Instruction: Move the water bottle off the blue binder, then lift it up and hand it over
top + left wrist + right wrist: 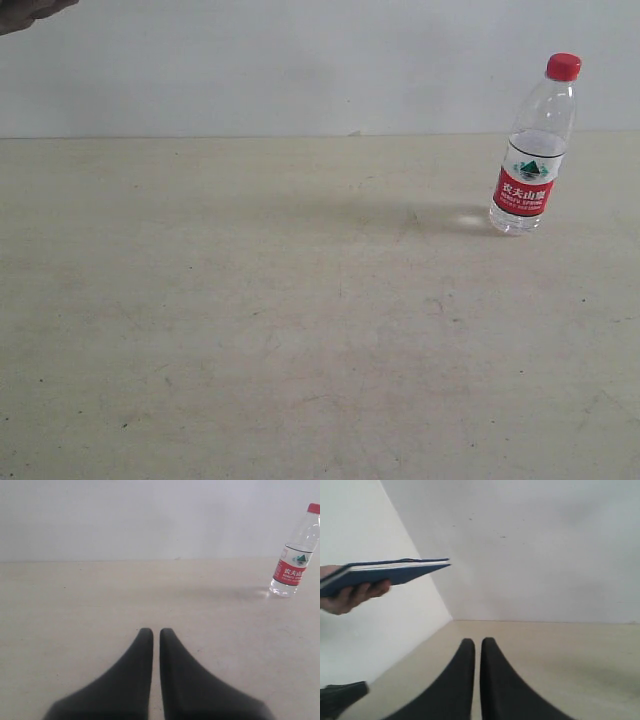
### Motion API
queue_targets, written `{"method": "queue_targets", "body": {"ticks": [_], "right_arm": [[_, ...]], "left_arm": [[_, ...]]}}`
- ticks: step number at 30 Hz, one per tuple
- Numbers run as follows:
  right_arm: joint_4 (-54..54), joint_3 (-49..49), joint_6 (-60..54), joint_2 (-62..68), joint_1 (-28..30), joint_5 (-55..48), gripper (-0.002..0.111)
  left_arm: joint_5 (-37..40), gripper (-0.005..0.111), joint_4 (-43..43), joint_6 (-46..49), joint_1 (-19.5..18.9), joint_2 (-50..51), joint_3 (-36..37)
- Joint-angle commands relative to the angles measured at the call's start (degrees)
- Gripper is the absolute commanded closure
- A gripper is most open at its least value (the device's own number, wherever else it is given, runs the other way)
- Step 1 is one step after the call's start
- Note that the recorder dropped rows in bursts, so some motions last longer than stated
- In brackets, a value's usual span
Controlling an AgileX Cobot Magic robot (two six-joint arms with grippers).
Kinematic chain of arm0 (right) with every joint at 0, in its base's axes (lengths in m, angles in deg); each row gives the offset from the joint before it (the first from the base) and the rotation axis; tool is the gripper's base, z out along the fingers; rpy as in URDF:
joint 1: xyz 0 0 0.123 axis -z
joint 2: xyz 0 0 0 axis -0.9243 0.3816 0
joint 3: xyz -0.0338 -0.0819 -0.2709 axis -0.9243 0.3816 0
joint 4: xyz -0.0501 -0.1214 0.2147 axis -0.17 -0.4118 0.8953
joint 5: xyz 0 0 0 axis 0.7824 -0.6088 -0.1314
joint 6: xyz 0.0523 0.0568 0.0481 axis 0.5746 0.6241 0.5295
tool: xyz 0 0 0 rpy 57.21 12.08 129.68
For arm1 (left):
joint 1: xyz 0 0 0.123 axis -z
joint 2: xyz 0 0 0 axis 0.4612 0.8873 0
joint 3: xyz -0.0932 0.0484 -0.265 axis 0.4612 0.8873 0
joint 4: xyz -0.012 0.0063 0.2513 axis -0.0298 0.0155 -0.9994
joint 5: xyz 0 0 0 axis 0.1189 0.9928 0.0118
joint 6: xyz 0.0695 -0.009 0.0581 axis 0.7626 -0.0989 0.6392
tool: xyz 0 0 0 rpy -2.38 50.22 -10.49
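A dark shape, too cropped to identify, edges into the far left corner above a pale, scuffed surface. Toward the right, the water bottle stands upright directly on the surface, close to the white wall, its red cap screwed on. The left arm's fingers are pressed together, high over the surface and well apart from the bottle. The right arm's fingers are likewise drawn together, tip to tip. Beyond them, a person's hand holds the blue binder roughly level in the air before the wall, clear of the surface.
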Motion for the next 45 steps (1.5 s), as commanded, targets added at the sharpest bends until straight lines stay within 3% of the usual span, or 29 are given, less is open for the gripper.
{"method": "queue_targets", "body": {"ticks": [1, 7, 11, 14, 19, 22, 28, 31, 34, 36, 45], "right_arm": [[-0.6, -0.3, 7.2, -0.2, -0.1, -18.5, 0.108], [-0.6, -0.3, 19.3, -0.2, -0.1, -58.2, 0.108], [-1.0, -0.3, 33.7, -0.2, -0.1, -82.8, 0.108], [-11.6, -0.3, 54.4, -0.2, -0.1, -86.3, 0.108], [-47.3, -0.3, 93.6, -0.2, -0.1, -83.4, 0.108], [-55.6, -0.3, 103.4, 1.1, -0.1, -84.5, 0.108], [-44.5, -0.3, 90.9, 9.6, -0.1, -78.3, 0.108], [-32.0, -0.3, 72.9, 15.3, -0.1, -76.2, 0.108], [-13.8, -0.4, 46.7, 19.3, -0.1, -74.9, 0.108], [-4.7, -0.4, 36.6, 20.2, -0.1, -75.0, 0.108], [-8.9, -0.3, 34.6, 20.3, -0.1, -73.7, 0.108]], "left_arm": [[-0.5, 0.102, 0.0, -0.6, 0.4, -0.1, 0.2], [-0.5, 0.102, 0.0, -0.6, 0.4, -0.1, 0.2], [-0.5, 0.102, 0.0, -0.6, 0.4, -0.1, 0.2], [-0.5, 0.102, 0.0, -0.6, 0.4, -0.1, 0.2], [-0.5, 0.102, 0.0, -0.6, 0.4, -0.1, 0.2], [-0.5, 0.102, 0.0, -0.6, 0.4, -0.1, 0.2], [-0.5, 0.102, 0.0, -0.6, 0.4, -0.1, 0.2], [-0.5, 0.102, 0.0, -0.6, 0.4, -0.1, 0.2], [-0.5, 0.102, 0.0, -0.6, 0.4, -0.1, 0.2], [-0.5, 0.102, 0.0, -0.6, 0.4, -0.1, 0.2], [-0.5, 0.102, 0.0, -0.6, 0.4, -0.1, 0.2]]}}
